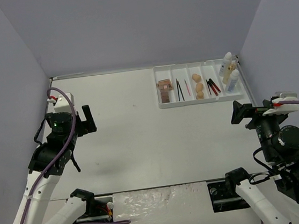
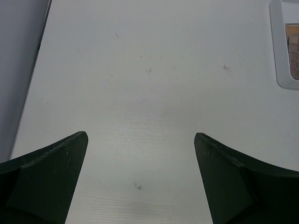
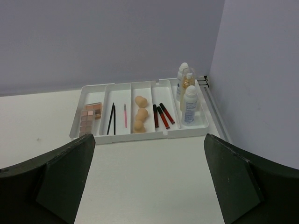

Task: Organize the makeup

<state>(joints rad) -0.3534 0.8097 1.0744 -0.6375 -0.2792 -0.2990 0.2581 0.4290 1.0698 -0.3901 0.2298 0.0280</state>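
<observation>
- Left tool (image 2: 141, 135): jaws fully apart, nothing between them; only bare worktop (image 1: 140, 124) under it
- Left tool hangs over the left side of the worktop, well apart from the tray (image 3: 135, 137); its wrist view catches just a corner of the tray at the right edge
- Right tool (image 3: 149, 137): jaws fully apart, holding nothing; it faces the tray from the near side, not touching it
- Tray sits at the far right corner of the worktop, close to the right wall (image 1: 275, 32), with five compartments side by side
- All makeup lies inside the tray; contents, left to right in the right wrist view:
- Compartment 1: palettes (image 3: 90, 115), flat, set end to end
- Compartment 2: two black pencils (image 3: 112, 119) close together, a pink pencil (image 3: 125, 115) just beside them, all lying lengthwise
- Compartment 3: three sponges (image 3: 140, 113) in a row, front to back
- Compartment 4: three lipsticks (image 3: 162, 115) lying side by side, slightly angled
- Compartment 5: three bottles (image 3: 189, 100) upright, two white and one amber, grouped together
</observation>
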